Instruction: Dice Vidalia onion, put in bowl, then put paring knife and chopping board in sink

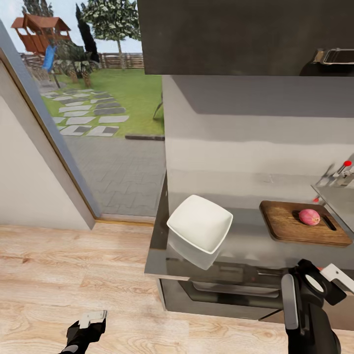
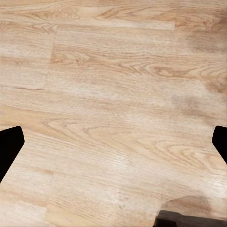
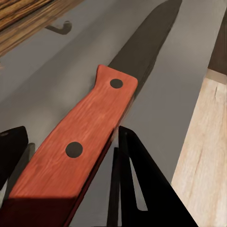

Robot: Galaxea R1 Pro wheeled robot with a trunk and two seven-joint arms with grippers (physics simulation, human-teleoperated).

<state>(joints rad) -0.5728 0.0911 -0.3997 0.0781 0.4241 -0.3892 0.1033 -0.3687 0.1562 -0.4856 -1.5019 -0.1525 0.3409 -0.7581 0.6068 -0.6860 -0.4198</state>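
A pink-red Vidalia onion (image 1: 309, 216) rests on the dark brown chopping board (image 1: 295, 227), which lies on the grey countertop (image 1: 246, 243) at the right. Left of the board stands the white squarish bowl (image 1: 200, 229). The sink (image 1: 340, 200) with its chrome tap (image 1: 342, 173) shows at the right edge. My right gripper (image 1: 318, 284) hangs in front of the counter edge, below the board, shut on the paring knife (image 3: 82, 137) by its orange-red handle; the dark blade points away. My left gripper (image 1: 91, 319) is low over the wooden floor, open and empty.
Dark cabinet fronts (image 1: 216, 290) run under the counter. A dark wall cupboard (image 1: 236, 34) hangs above. A glass door (image 1: 98, 123) to the garden is at the left, and light wooden floor (image 1: 73, 275) lies in front.
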